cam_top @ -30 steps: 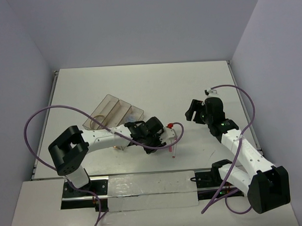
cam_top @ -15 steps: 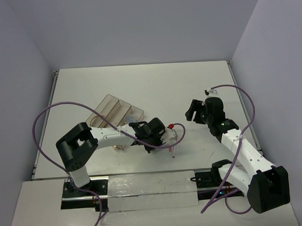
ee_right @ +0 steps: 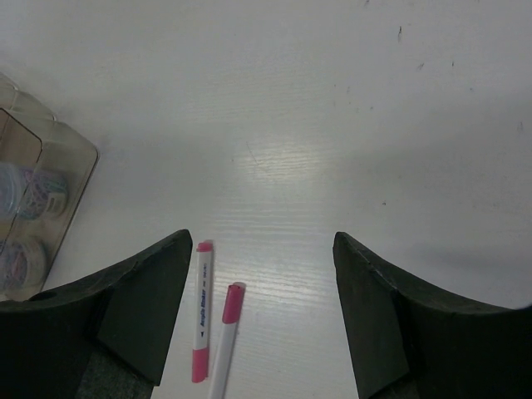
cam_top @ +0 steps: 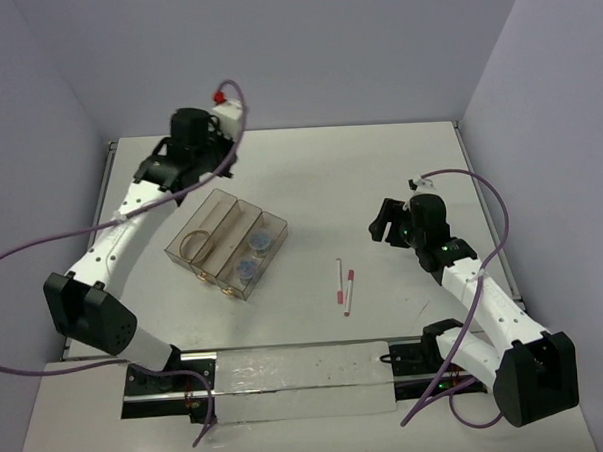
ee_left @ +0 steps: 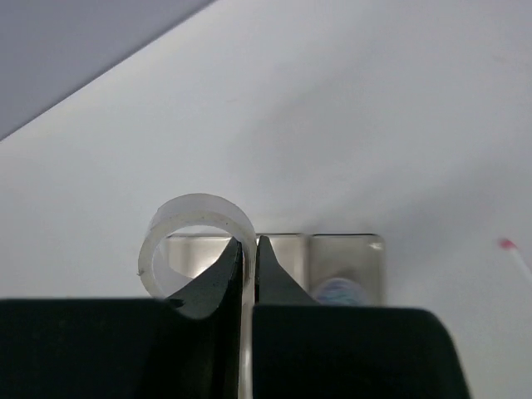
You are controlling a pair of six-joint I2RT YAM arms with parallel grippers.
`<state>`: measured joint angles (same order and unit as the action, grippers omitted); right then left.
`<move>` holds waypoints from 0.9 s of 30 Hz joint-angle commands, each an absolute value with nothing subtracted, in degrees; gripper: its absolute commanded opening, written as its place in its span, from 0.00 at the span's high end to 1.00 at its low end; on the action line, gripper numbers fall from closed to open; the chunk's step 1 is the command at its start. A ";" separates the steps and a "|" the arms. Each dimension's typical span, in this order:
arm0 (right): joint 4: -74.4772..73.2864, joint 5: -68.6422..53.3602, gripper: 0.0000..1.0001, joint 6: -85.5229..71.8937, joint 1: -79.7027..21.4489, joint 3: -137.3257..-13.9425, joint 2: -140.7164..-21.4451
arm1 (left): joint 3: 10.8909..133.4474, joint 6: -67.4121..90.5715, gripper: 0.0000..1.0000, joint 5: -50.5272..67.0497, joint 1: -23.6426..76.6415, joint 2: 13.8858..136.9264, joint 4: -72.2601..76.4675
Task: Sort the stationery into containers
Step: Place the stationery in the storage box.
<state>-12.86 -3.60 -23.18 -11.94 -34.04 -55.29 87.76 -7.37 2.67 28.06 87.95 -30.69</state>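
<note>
- The tape ring (ee_left: 197, 205), a small translucent white loop, is held up in the air over the far left of the table (cam_top: 379, 163). The left gripper (ee_left: 248, 246) has its 2 fingers pressed together on the ring's wall, 1 inside the loop and 1 outside.
- The tray (cam_top: 223, 196) lies below the ring and nearer than it. In the left wrist view its far end shows just beyond the fingertips, so the drop looks to call for a short move down and toward the near side.
- The tray's 3 long compartments run from far right to near left.
- The left compartment holds the tan rubber-band loop (cam_top: 195, 245).
- The right compartment holds 2 jars, one (cam_top: 265, 238) farther and one (cam_top: 248, 269) nearer.
- I can make out nothing in the middle compartment, so it seems the likely place for the ring.
- Nothing stands between the ring and the tray. The thin compartment walls are what the ring could catch on.
- 2 pens (cam_top: 339, 280) (cam_top: 349, 292) lie side by side on the table to the right of the tray, long axes running near to far.
- They are closer to the right arm. The right gripper (ee_right: 259, 239) hangs with its jaws spread and empty, and the pens lie to its near left.
</note>
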 commanded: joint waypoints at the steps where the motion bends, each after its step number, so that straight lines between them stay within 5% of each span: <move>1: -10.92 -3.81 0.24 -23.43 -11.51 -34.27 -55.71 | 85.29 -5.60 1.00 0.56 18.97 91.94 -35.32; 15: -12.38 -2.91 0.24 -22.34 -11.50 -34.97 -55.31 | 76.19 -5.02 0.99 0.28 15.56 97.89 -28.83; 17: -12.65 -2.81 0.24 -22.24 -11.51 -35.07 -55.28 | 75.43 -5.18 0.94 0.26 15.56 98.34 -28.31; 23: -13.33 -3.40 0.24 -21.97 -11.57 -36.12 -56.02 | 75.15 -5.04 0.54 0.26 15.56 98.09 -28.48; 27: -13.71 -3.69 0.24 -22.43 -11.58 -36.28 -56.38 | 76.75 -4.50 0.44 0.35 15.56 97.67 -29.66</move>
<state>-13.39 -3.73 -22.85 -11.94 -34.09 -56.06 74.59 -5.25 0.04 15.44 98.15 -30.24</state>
